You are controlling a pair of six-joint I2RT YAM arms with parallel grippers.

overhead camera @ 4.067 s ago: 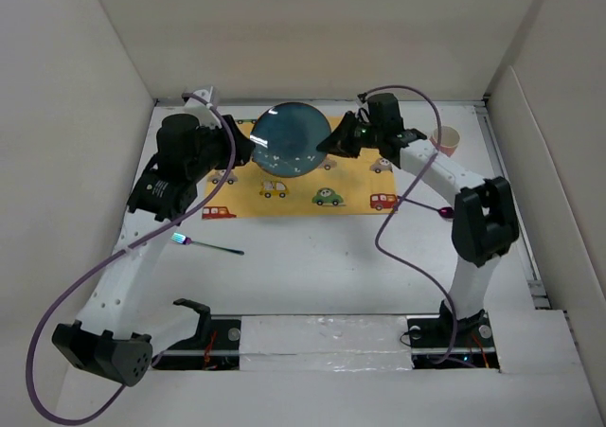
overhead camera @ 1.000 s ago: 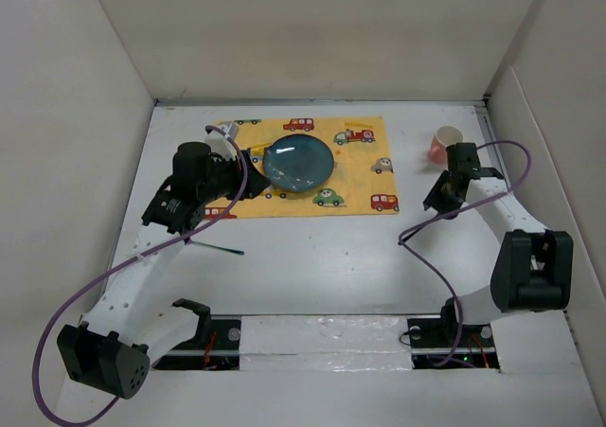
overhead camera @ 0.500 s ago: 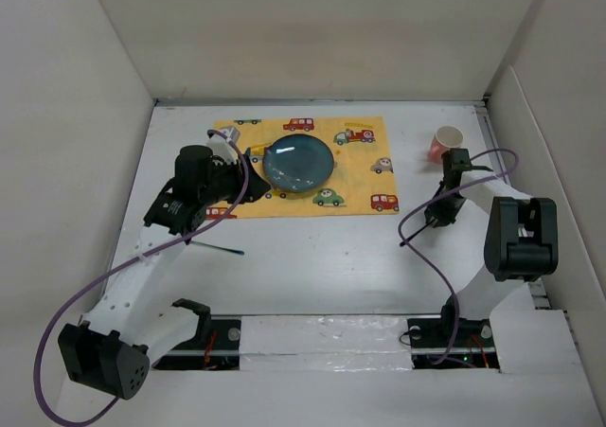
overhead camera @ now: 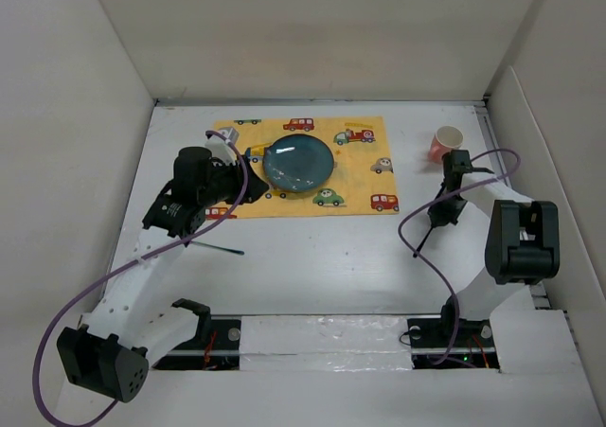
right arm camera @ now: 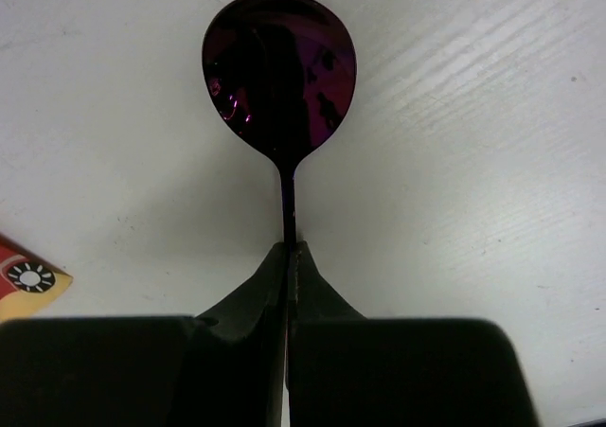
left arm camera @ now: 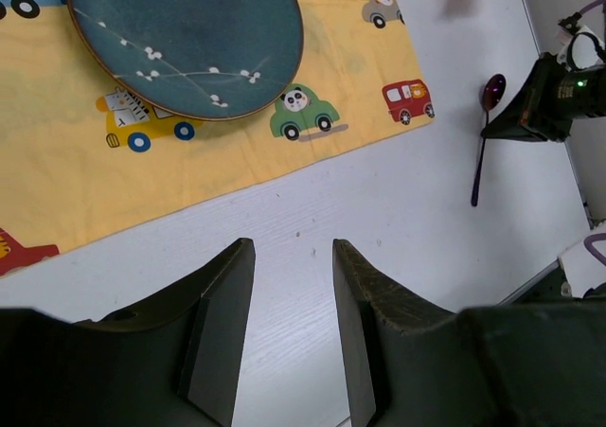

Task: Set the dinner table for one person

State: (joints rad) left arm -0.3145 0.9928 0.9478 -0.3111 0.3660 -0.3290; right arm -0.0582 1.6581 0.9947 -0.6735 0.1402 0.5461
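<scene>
The white table (overhead camera: pixel 322 266) is spread between the cream walls, and everything is carried on it. A yellow car-print cloth (overhead camera: pixel 365 167) is laid at its far middle, and a blue plate (overhead camera: pixel 298 160) is set on that. The left pincer (left arm camera: pixel 292 247) is held released over bare table just near of the cloth, with nothing between its fingers. The right pincer (right arm camera: pixel 288 257) is clenched on the thin handle of a purple spoon (right arm camera: pixel 279 72), right of the cloth; whether the spoon is lifted cannot be told. A pink cup (overhead camera: pixel 444 143) is stood beyond it, and a fork (overhead camera: pixel 216 247) is seen beside the left arm.
</scene>
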